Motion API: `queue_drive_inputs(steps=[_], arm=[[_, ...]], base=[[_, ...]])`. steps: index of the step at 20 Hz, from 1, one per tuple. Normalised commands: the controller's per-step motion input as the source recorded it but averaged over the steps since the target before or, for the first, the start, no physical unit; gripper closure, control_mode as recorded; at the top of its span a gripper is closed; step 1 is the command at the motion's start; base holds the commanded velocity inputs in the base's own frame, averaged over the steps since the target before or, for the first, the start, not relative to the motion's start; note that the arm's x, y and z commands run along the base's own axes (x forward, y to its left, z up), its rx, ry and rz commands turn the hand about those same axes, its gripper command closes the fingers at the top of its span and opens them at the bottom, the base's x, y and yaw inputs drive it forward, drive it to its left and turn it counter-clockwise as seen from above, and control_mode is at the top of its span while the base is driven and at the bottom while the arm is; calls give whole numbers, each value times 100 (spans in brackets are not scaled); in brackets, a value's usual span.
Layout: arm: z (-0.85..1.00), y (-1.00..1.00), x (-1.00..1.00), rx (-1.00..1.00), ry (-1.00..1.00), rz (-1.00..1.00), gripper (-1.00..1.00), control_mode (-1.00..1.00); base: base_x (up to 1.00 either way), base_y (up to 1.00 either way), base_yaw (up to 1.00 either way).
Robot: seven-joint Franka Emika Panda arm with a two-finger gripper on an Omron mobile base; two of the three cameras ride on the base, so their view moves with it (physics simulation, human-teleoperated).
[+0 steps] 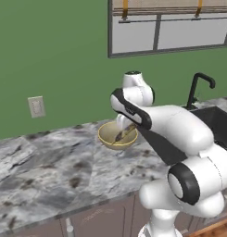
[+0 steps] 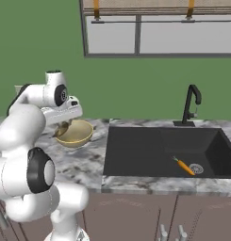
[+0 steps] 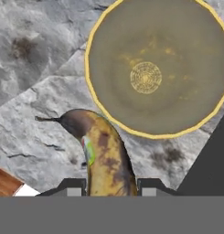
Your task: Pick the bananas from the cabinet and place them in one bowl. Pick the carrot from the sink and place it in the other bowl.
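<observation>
With the pincer [image 3: 111, 185] clamped on a blotchy yellow-brown banana [image 3: 104, 155], carry it fully over the shallow tan-yellow bowl [image 3: 104, 109] on the grey marble tabletop [image 3: 35, 68] before letting go.

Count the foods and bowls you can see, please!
Bananas: 1, banana in the hand
Carrots: 1, carrot in the sink
Bowls: 1, bowl
Total: 3

The white arm [image 2: 37, 127] reaches over a yellow bowl [image 2: 75, 133] on the counter [image 2: 84, 164]. A small carrot [image 2: 184, 165] lies in the black sink [image 2: 150, 150], near the drain [image 2: 196, 168].
</observation>
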Motion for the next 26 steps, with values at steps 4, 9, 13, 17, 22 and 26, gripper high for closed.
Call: queue_drive_inputs(steps=[4, 9, 13, 17, 22, 26], arm=[[-1, 0, 72, 7, -3, -1, 100, -100], [-3, 7, 99, 6, 0, -3, 100, -100], [-40, 8, 93, 0, 0, -1, 100, -100], [-64, 3, 65, -1, 0, 0, 100, -100], [-39, 1, 41, 0, -1, 0, -100, -100], [-3, 1, 7, 0, -1, 0, -100, -100]], base=[[0, 0, 0], [0, 0, 0], [0, 0, 0], [0, 0, 0], [0, 0, 0], [0, 0, 0]])
